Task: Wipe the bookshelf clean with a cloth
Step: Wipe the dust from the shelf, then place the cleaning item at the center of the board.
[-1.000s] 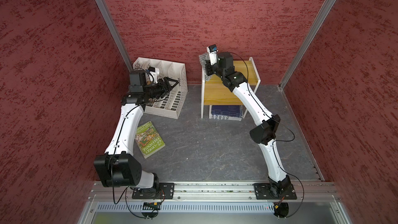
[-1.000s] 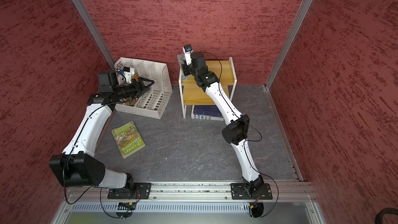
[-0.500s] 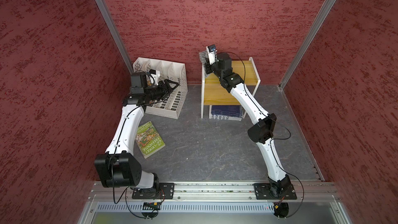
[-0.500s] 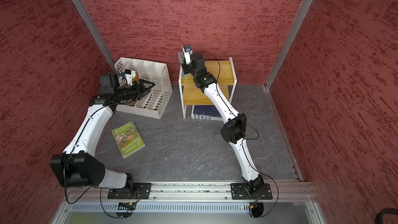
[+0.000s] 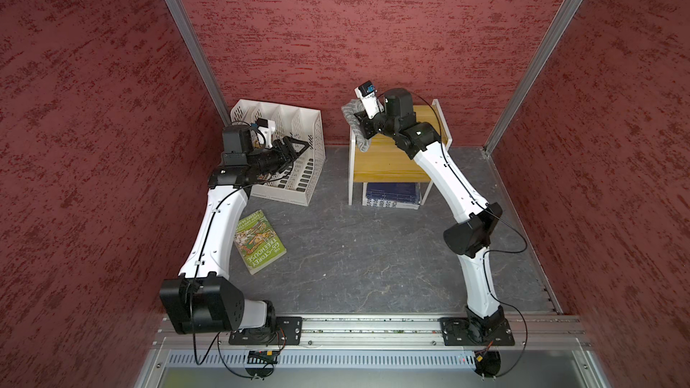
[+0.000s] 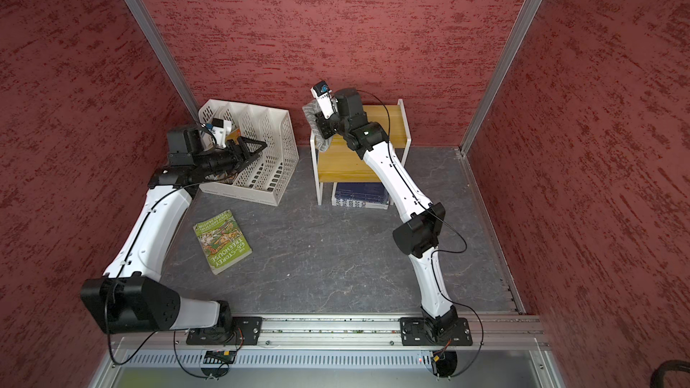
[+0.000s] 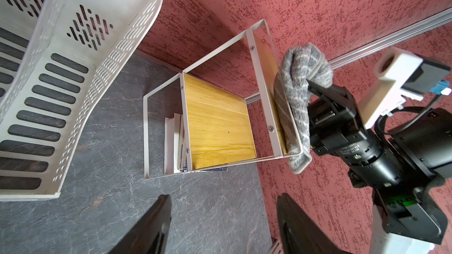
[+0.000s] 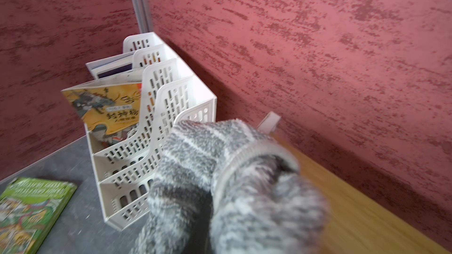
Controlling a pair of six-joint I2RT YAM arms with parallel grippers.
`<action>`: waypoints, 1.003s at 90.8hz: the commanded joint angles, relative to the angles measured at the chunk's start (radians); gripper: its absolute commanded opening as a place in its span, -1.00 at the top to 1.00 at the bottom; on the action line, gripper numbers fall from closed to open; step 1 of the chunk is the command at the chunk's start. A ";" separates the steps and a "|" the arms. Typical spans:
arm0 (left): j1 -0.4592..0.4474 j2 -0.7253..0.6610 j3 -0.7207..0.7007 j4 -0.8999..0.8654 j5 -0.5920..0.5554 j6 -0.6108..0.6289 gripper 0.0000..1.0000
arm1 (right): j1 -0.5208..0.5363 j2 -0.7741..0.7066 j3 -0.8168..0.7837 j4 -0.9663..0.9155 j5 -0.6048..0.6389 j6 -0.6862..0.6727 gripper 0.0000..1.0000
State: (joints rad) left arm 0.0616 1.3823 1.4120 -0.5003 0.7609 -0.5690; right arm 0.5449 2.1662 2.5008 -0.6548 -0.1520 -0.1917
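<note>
Plainly the wiping itself is in hand. The right gripper (image 7: 311,87) has its jaws almost closed on a bunched fold of the cloth (image 7: 294,98). The cloth sits at one end of the upper board of the bookshelf (image 5: 388,160), draped over the white side panel that faces the file organizer (image 5: 298,181).

The bookshelf stands at the far edge of the tabletop (image 5: 354,255), toward its far right corner. The left gripper (image 5: 300,148) hovers by the organizer, jaws wide apart and holding nothing.

The next move, as I judge it, is to bring the cloth off the panel's rim and press it flat on the board, then draw it along to the opposite panel. It should be kept low enough to rub rather than skim. The lower board would want its own pass too — whether either board is clean yet, I cannot tell.
</note>
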 commanded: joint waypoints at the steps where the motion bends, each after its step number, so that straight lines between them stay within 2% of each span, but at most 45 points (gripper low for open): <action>1: -0.006 -0.028 -0.017 -0.002 0.000 0.014 -0.41 | 0.039 -0.083 -0.059 -0.124 -0.089 -0.029 0.69; 24: -0.009 -0.066 -0.038 -0.014 -0.008 0.014 -0.41 | 0.084 -0.257 -0.274 -0.131 -0.108 -0.004 0.71; 37: -0.009 -0.102 -0.055 -0.015 -0.025 0.011 -0.42 | 0.101 -0.382 -0.382 -0.128 -0.069 0.028 0.73; 43: -0.009 -0.118 -0.073 -0.002 -0.031 0.005 -0.49 | 0.116 -0.454 -0.453 -0.125 -0.052 0.034 0.73; 58: -0.007 -0.189 -0.159 0.117 -0.059 -0.049 -0.99 | 0.170 -0.645 -0.750 -0.140 -0.013 0.049 0.73; 73: 0.001 -0.246 -0.223 0.223 -0.094 -0.087 -1.00 | 0.204 -0.800 -1.099 -0.111 0.075 0.150 0.74; 81: 0.003 -0.273 -0.248 0.263 -0.126 -0.103 -0.99 | 0.215 -0.825 -1.236 -0.102 0.114 0.187 0.74; 91: 0.003 -0.292 -0.265 0.289 -0.153 -0.116 -0.99 | 0.219 -0.806 -1.334 -0.092 0.151 0.208 0.74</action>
State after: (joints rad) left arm 0.0582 1.1194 1.1595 -0.2966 0.6510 -0.6617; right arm 0.7536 1.3491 1.2285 -0.7620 -0.0818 -0.0452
